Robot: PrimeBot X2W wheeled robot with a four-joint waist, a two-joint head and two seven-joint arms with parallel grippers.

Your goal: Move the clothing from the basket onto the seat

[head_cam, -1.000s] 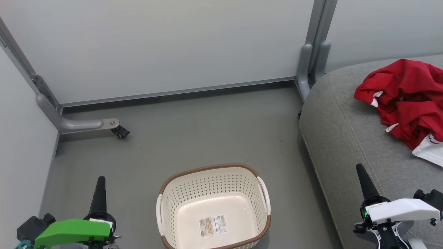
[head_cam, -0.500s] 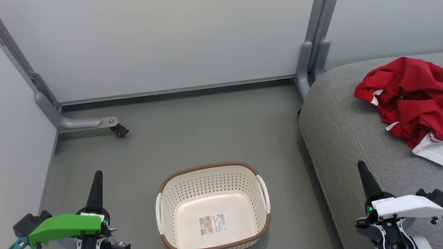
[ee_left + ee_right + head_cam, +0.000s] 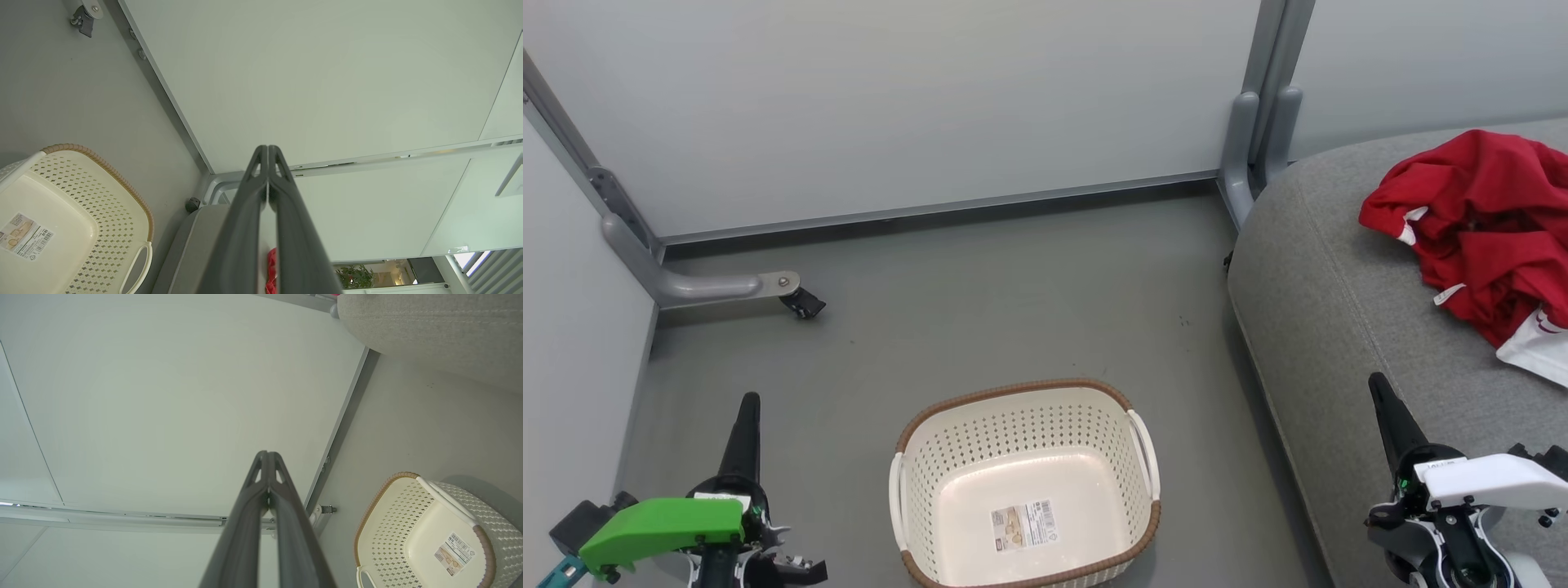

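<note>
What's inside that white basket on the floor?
Just a label sticker on the bare bottom of the basket; no clothes. The red clothing lies on the grey seat. The inner face of the basket's near wall is hidden in the head view.

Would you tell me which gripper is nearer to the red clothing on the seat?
Right. The right gripper is by the seat's front edge, short of the clothing; the left gripper is on the basket's far side.

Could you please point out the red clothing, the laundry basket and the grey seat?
red clothing [image 3: 1486, 220], head view, middle of the crumpled pile.
laundry basket [image 3: 1013, 385], head view, brown back rim.
grey seat [image 3: 1339, 327], head view, bare cushion top.
</note>
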